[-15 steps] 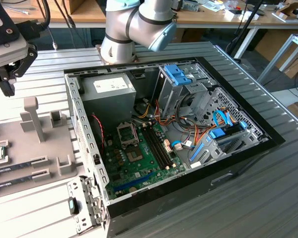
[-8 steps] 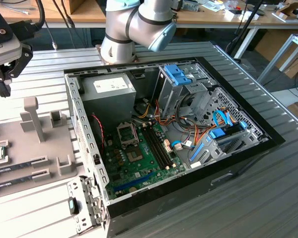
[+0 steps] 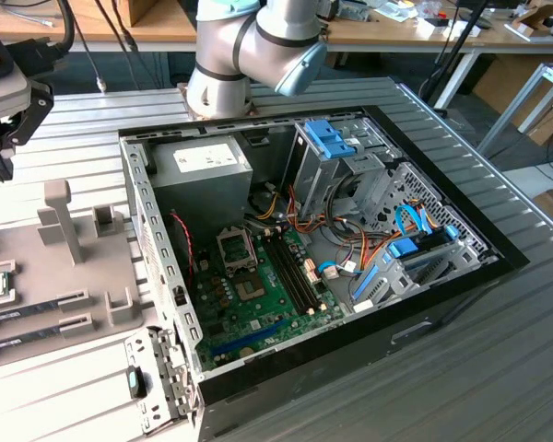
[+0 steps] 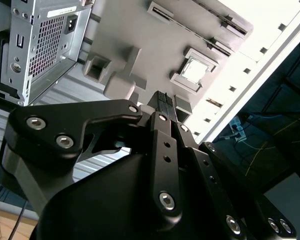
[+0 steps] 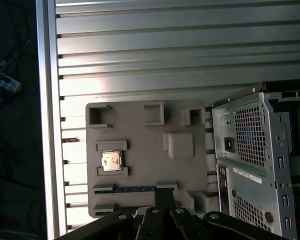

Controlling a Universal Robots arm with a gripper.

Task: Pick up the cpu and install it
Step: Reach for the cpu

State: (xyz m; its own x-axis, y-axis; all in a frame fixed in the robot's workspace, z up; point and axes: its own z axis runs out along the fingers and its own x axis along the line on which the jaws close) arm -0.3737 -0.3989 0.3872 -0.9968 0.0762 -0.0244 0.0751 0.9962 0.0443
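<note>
One cpu, one grey holder tray, one computer case, one arm.

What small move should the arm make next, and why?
Probably bring the gripper over the cpu: it lies untouched in its nest on the grey tray, while the gripper hangs above the tray, off to one side of the cpu.

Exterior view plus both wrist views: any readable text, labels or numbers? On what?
None can be read.
White label on the grey power supply, exterior view: print too small to read.
Strip label on the case rear, first wrist view: dark print, too blurred.
cpu in the grey tray: faint marks on its metal top, unreadable.
</note>
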